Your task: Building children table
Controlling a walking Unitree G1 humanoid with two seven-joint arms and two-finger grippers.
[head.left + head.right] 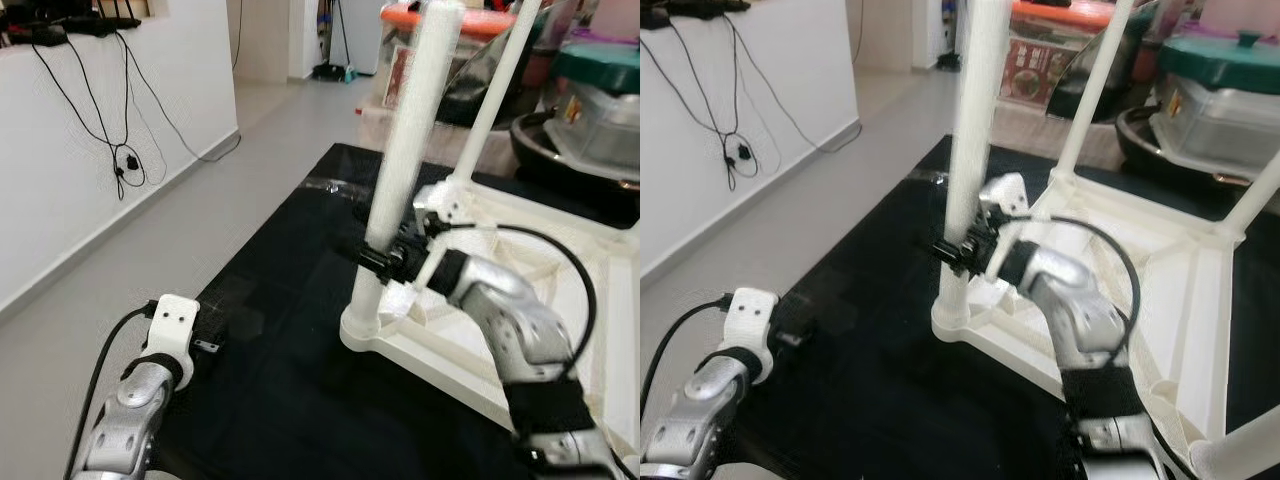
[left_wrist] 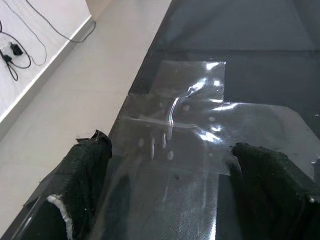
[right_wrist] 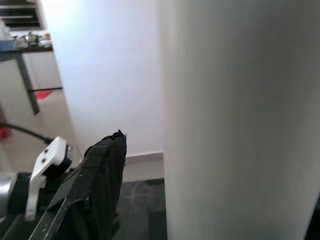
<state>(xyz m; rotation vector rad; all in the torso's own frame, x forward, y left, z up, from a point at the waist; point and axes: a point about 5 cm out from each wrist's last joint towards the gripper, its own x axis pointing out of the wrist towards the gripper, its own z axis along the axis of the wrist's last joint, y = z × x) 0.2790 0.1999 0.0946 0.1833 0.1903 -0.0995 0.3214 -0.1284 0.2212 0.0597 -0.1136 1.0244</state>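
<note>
A white children's table [image 1: 432, 352] lies upside down on a black mat [image 1: 280, 380], its legs pointing up. My right gripper [image 1: 378, 258] is open around the lower part of the nearest white leg [image 1: 415, 130], just above its socket in the table's corner. In the right wrist view that leg [image 3: 240, 120] sits close against one black finger [image 3: 100, 175]. A second leg [image 1: 500, 90] rises behind it. My left gripper [image 1: 205, 342] hovers low over the mat's left edge, open, with nothing between its fingers [image 2: 85, 170].
Clear tape [image 2: 180, 115] is stuck on the mat under the left gripper. Grey floor [image 1: 150, 250] and a white wall with hanging black cables [image 1: 120, 160] lie to the left. Lidded plastic boxes [image 1: 600, 90] and a dark bowl [image 1: 560, 150] crowd the back right.
</note>
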